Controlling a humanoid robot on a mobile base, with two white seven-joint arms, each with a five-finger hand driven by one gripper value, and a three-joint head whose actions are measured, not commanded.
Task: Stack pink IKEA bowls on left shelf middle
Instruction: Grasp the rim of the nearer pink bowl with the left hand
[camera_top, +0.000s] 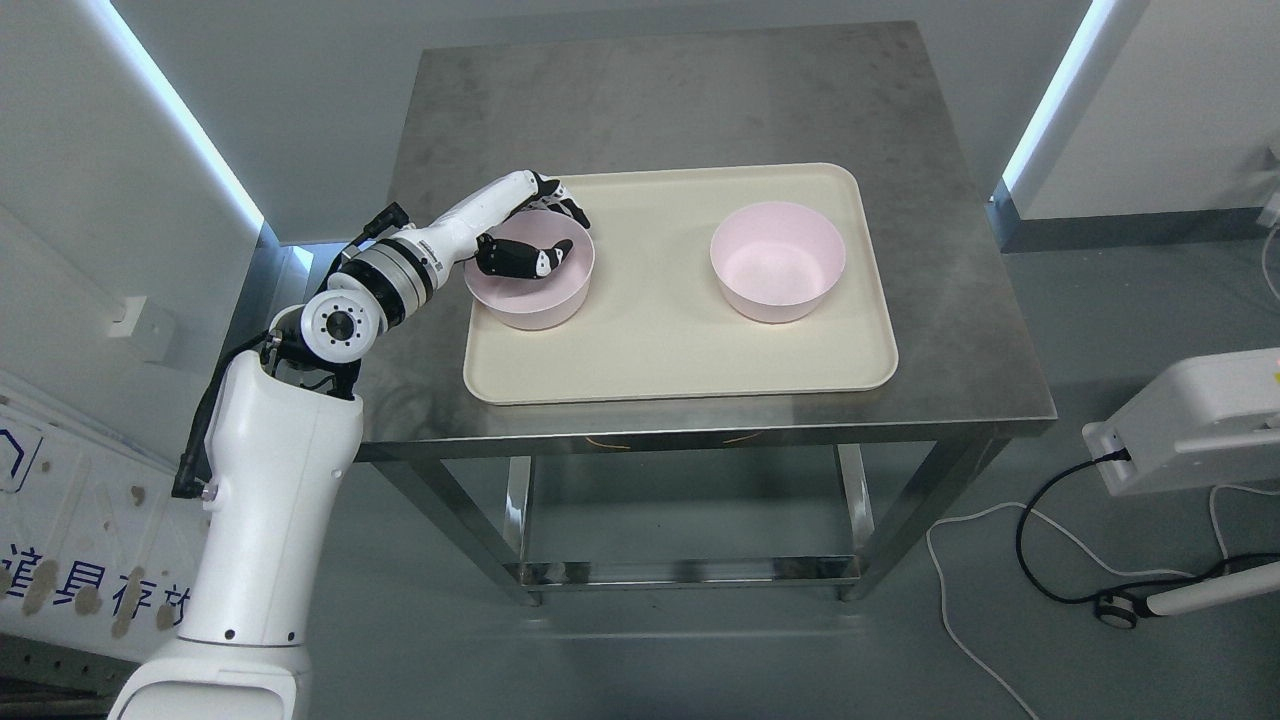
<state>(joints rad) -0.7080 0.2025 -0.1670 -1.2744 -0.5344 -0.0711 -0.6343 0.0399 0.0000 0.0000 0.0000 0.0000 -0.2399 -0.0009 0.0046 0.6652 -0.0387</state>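
Two pink bowls stand upright on a cream tray (680, 375) on a steel table. The left bowl (535, 300) is at the tray's left side, the right bowl (777, 262) toward its right, well apart. My left hand (535, 235) grips the left bowl's far rim: the thumb (520, 260) reaches inside the bowl and the other fingers (568, 205) curl over the outside of the rim. The bowl still rests on the tray. My right arm does not show.
The steel table (950, 330) has bare margins around the tray and a lower shelf underneath. A white device (1190, 420) with cables on the floor stands at the right. White walls with light strips flank the table.
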